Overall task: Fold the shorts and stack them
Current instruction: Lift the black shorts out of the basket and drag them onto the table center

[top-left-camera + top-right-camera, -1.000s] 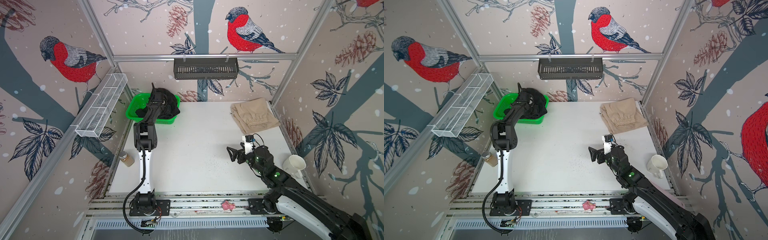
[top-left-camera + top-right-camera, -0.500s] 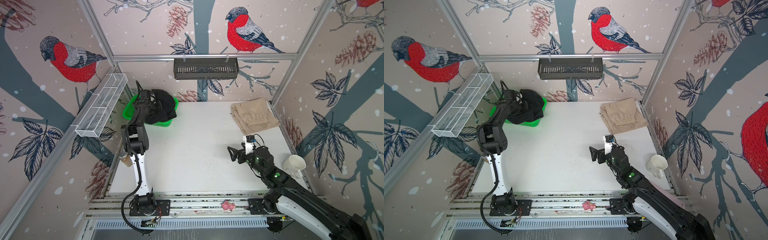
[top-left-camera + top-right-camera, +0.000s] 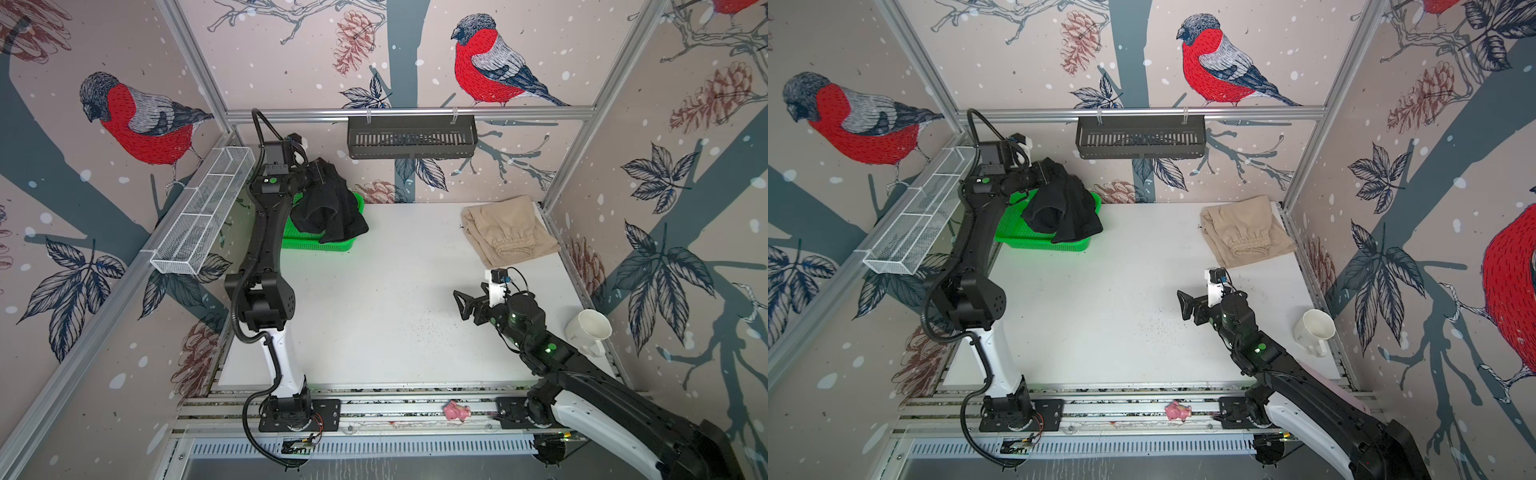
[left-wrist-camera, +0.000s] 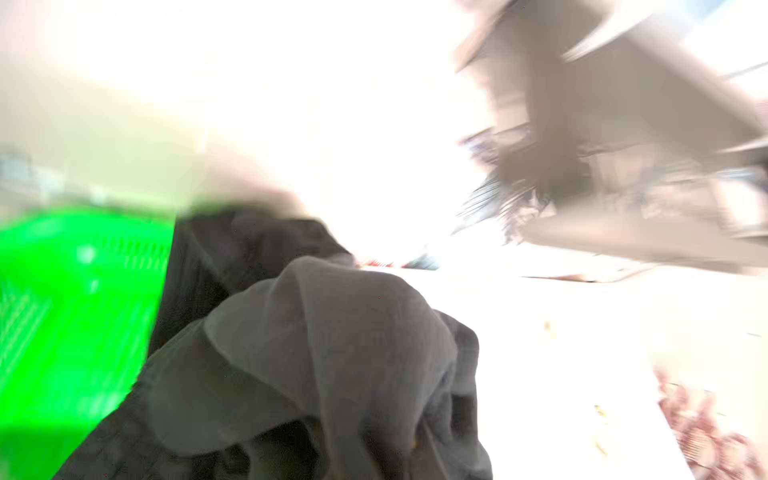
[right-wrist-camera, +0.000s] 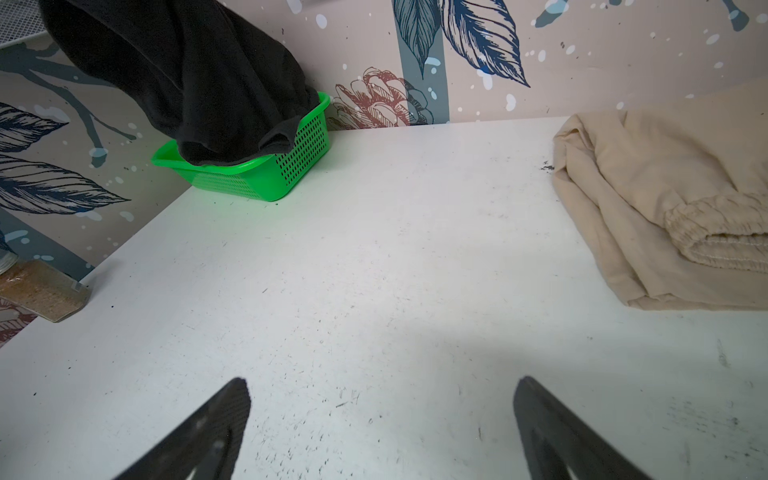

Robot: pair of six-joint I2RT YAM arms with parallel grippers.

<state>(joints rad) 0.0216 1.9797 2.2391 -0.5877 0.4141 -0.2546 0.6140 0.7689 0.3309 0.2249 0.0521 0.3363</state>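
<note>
You have two pairs of shorts in the cell, and they are well apart. The black shorts (image 3: 328,208) hang from your left claw (image 3: 312,178) at the back left of the counter (image 3: 374,311). That claw is clamped tight on a bunch of the fabric, and its jaws are buried in the cloth. The black shorts droop from the claw in loose folds, and their lower end sits inside the one green basket (image 3: 320,245), draped over its rim. The left wrist view is badly blurred and shows dark cloth (image 4: 324,353) beside a smear of green.

The beige shorts (image 3: 505,232) lie folded at the back right of the counter, close to the right wall, with the gathered waistband turned toward the front. Nothing touches them.

Your right claw (image 3: 462,305) hovers over the bare counter right of the middle, in front of the beige shorts, with its two fingers spread wide and nothing between them. The right wrist view shows both fingertips (image 5: 232,399) above plain white surface.

You also have one white mug (image 3: 588,330) at the counter's right edge, one black slotted rack (image 3: 411,137) hung on the back rail, one white wire tray (image 3: 203,216) along the left wall and one small pink item (image 3: 456,411) on the front rail.
</note>
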